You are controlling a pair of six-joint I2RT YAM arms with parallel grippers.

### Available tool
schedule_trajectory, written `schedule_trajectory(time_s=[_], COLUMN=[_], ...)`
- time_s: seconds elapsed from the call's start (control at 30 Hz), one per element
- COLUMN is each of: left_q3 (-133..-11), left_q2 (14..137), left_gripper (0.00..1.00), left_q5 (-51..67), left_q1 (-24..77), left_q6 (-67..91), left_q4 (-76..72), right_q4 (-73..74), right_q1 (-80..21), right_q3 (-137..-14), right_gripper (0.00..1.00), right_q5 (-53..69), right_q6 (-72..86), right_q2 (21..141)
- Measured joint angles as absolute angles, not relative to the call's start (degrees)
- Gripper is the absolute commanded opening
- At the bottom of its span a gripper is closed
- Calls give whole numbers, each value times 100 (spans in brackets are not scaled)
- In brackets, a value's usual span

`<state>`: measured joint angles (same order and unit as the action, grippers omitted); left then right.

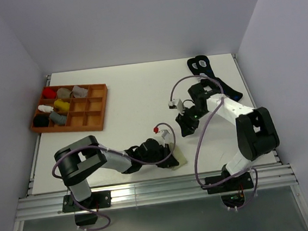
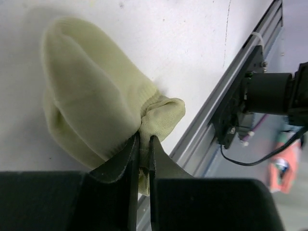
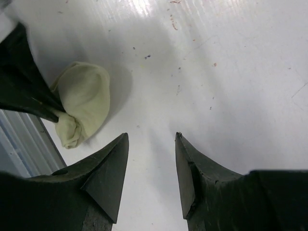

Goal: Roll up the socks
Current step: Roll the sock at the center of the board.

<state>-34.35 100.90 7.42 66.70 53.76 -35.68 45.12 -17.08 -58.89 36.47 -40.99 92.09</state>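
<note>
Overhead, at the near edge of the counter (image 1: 130, 96), the left gripper (image 1: 169, 156) lies over the cream sock (image 1: 179, 161). The right gripper (image 1: 186, 126) hangs apart, mid-counter. A taupe sock can be made out in the tray.

Left wrist: jaws pinched narrow on a bunched fold of the rolled cream sock, close to the edge rail (image 2: 231, 91). Recommended: keep that fold pinned while the cuff is tucked, and keep the bundle clear of the rail.

Right wrist: gripper wide, empty, above bare counter. What the roll encloses is hidden.

No legible text, labels, brands, numbers, signs anywhere
</note>
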Motion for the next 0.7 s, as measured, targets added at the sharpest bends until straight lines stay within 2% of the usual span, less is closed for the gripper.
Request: schedule_trajectory(time_s=[0.33, 0.5, 0.7], left_q3=[-3795, -4160, -4556], left_q2=[10453, 10772, 11019], left_gripper=[0, 0, 0], left_q5=[2832, 3715, 4235], left_q1=[5621, 5256, 5065], left_q6=[6149, 6370, 6425], left_q4=[-2882, -2338, -1662], right_q4=[4348, 4150, 3979], right_q1=[-1844, -2545, -3520], right_q3=[-4823, -4097, -3656], right_gripper=[49, 50, 50], right_q5=[3542, 3385, 3358], right_q6=[-4755, -5100, -5260], right_q2=[7824, 6932, 6082])
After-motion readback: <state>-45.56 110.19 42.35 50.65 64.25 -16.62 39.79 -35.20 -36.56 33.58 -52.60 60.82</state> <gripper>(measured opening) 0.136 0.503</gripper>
